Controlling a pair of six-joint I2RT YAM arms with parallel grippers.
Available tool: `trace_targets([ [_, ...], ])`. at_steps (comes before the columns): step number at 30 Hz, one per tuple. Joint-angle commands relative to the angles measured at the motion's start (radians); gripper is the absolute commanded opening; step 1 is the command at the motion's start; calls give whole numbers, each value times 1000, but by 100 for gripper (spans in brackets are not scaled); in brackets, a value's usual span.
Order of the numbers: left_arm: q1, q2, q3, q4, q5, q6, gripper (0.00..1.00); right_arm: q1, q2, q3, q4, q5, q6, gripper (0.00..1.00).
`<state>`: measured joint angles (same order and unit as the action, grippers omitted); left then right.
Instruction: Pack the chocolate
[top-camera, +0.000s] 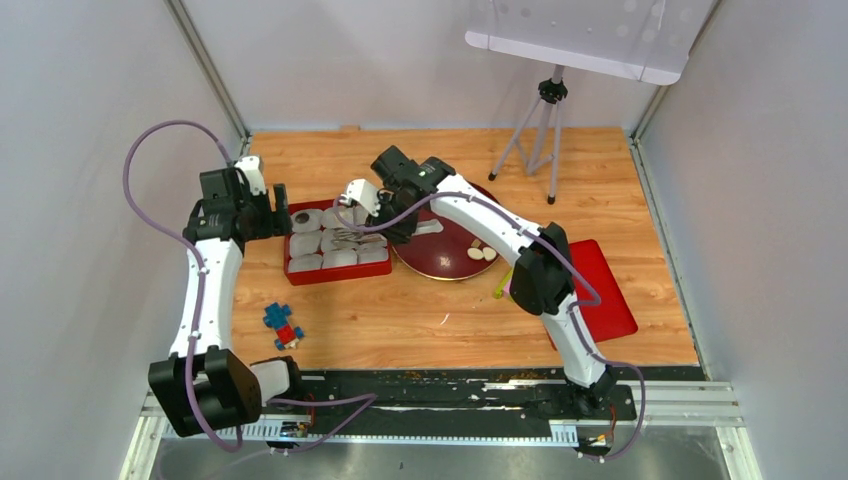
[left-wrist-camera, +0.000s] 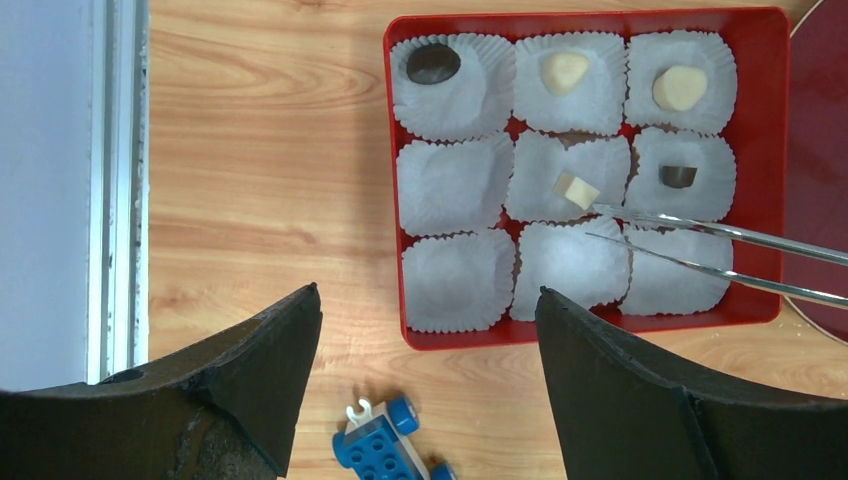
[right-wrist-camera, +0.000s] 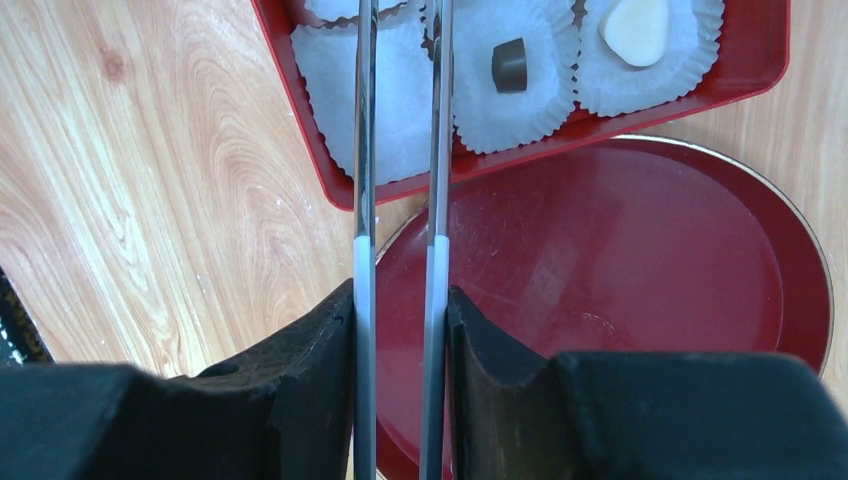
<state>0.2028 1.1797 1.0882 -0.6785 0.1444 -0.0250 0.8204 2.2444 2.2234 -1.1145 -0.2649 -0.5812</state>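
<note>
A red tray (top-camera: 336, 272) holds nine white paper cups. In the left wrist view the tray (left-wrist-camera: 590, 330) shows a dark chocolate (left-wrist-camera: 434, 63), two cream chocolates (left-wrist-camera: 565, 72) (left-wrist-camera: 679, 87), a second dark one (left-wrist-camera: 678, 176) and a small cream piece (left-wrist-camera: 577, 190) in the centre cup. My right gripper (right-wrist-camera: 400, 290) is shut on metal tweezers (right-wrist-camera: 362, 120). The tweezer tips (left-wrist-camera: 595, 209) are slightly apart, right beside the cream piece. Two cream chocolates (top-camera: 482, 253) lie on the dark red plate (top-camera: 440, 262). My left gripper (left-wrist-camera: 428, 289) is open and empty, above the table at the tray's left end.
A blue and red toy block car (top-camera: 283, 325) lies in front of the tray, also in the left wrist view (left-wrist-camera: 385, 445). A flat red lid (top-camera: 605, 290) lies right of the plate. A tripod (top-camera: 535, 130) stands at the back right.
</note>
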Motion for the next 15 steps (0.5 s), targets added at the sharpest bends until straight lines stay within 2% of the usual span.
trace_targets([
  [1, 8, -35, -6, 15, 8, -12, 87, 12, -5, 57, 80, 52, 60, 33],
  [9, 8, -34, -17, 21, 25, -18, 87, 16, 29, 64, 106, 78, 71, 34],
  [15, 9, -26, -22, 28, 31, -18, 88, 16, 40, 71, 100, 39, 82, 35],
])
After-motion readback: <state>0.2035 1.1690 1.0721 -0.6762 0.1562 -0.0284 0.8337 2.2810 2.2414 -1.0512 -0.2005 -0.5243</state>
